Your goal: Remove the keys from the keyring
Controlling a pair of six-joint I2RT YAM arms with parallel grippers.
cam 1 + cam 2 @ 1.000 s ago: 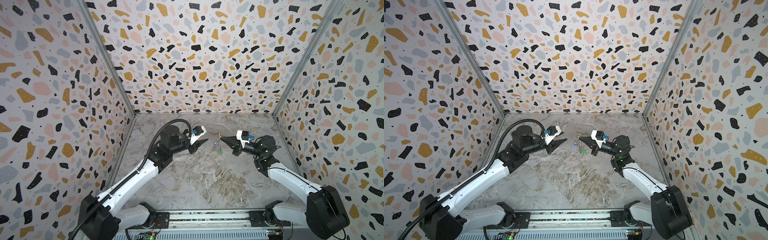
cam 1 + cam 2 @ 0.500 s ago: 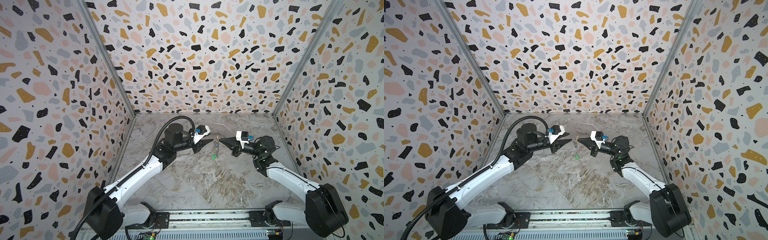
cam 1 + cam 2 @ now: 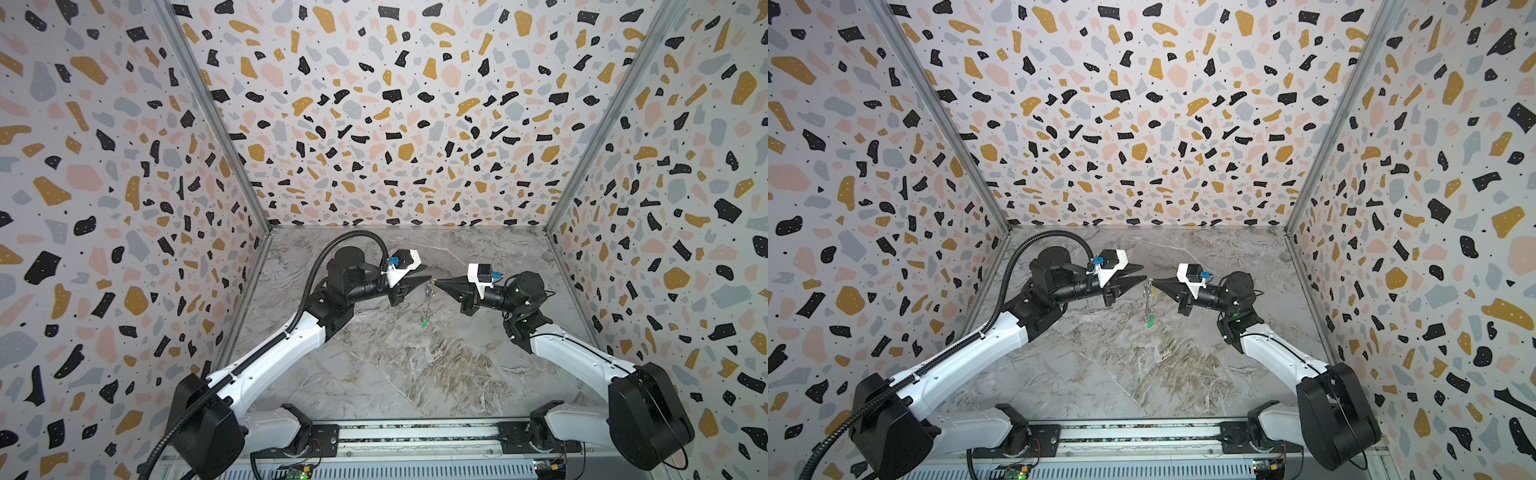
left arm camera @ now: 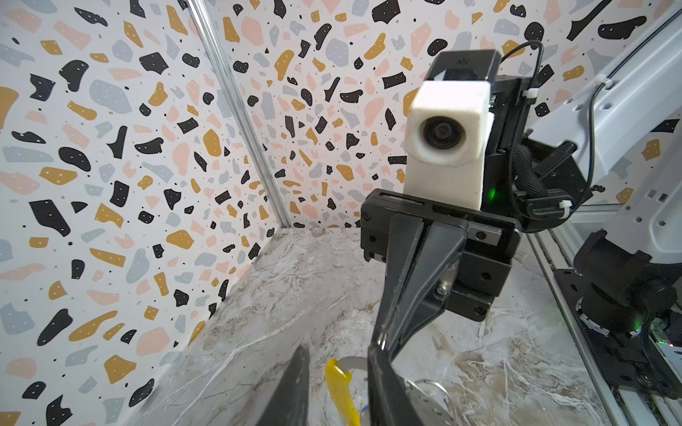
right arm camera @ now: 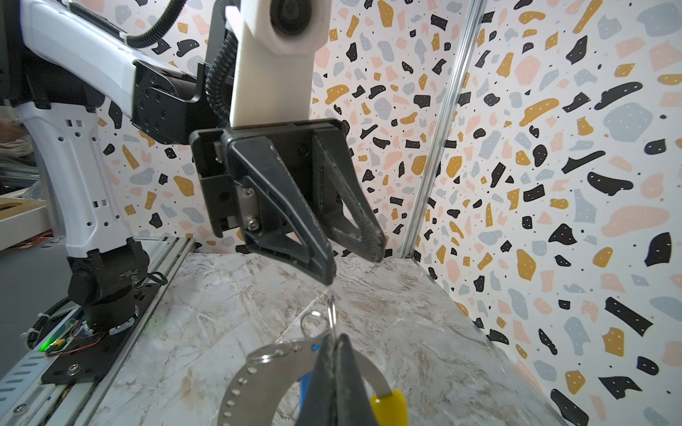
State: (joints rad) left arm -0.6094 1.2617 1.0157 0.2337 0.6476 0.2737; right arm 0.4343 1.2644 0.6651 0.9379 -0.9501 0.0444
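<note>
Grab-a-key step I'd say: right end effector [image 3: 437, 283] is clamped on the keyring [image 5: 243, 380], mid-frame in both top views over the desk [image 3: 374, 365], keys [image 3: 424, 321] dangling below, left end effector [image 5: 352, 263] part-open and empty beside it, so next it needs a precise pinch.

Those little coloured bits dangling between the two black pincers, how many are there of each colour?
Yellow: 1, the yellow plastic sleeve on the thin silver metal keyring.
Green: 1, the small green plastic tag hanging below the ring.
Blue: 1, the small blue plastic tag, mostly hidden behind the right gripper.
Total: 3
</note>
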